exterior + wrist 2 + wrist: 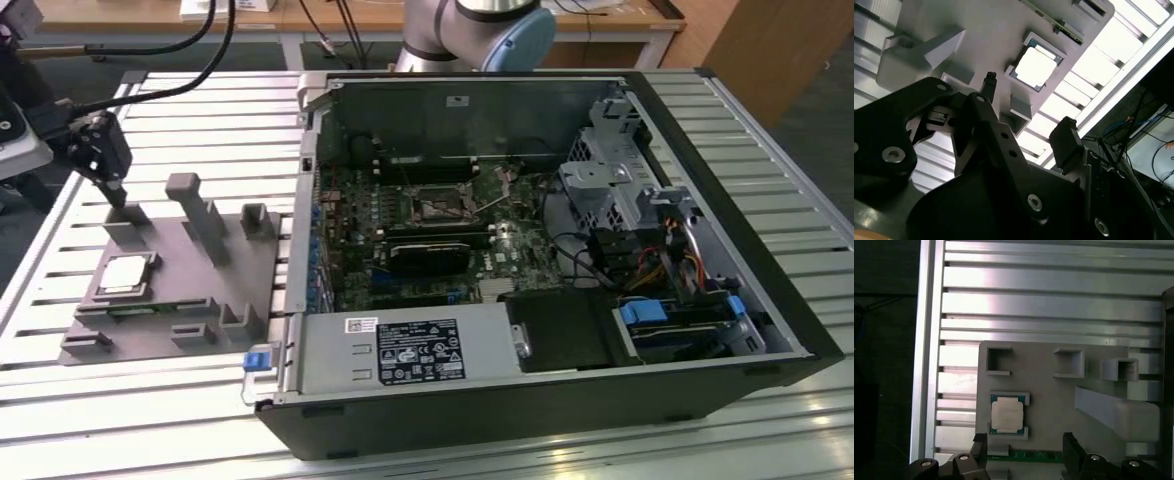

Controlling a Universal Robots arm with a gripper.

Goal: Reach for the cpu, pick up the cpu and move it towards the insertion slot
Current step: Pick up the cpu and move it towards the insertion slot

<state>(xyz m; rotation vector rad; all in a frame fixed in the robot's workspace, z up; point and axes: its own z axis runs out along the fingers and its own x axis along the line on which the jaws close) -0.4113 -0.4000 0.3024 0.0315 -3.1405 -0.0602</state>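
Note:
The cpu [124, 274] is a small silver square lying flat in a pocket of the grey fixture plate [187, 300], at the exterior view's left. My gripper [115, 192] hangs above the plate's far end, behind the cpu and apart from it. In both wrist views the cpu [1007, 415] [1035, 67] lies just beyond the fingertips. The gripper [1024, 442] [1026, 107] is open, with nothing between its black fingers [1069, 441]. The insertion slot [438, 205] is a square socket with a dark centre on the motherboard inside the open computer case.
Upright grey blocks [200, 215] rise from the fixture plate near the gripper. The open case [787, 300] fills the middle and right, with a black card [424, 256], a power supply [400, 350] and cables. The slatted aluminium table [174, 110] ends at an edge on the left.

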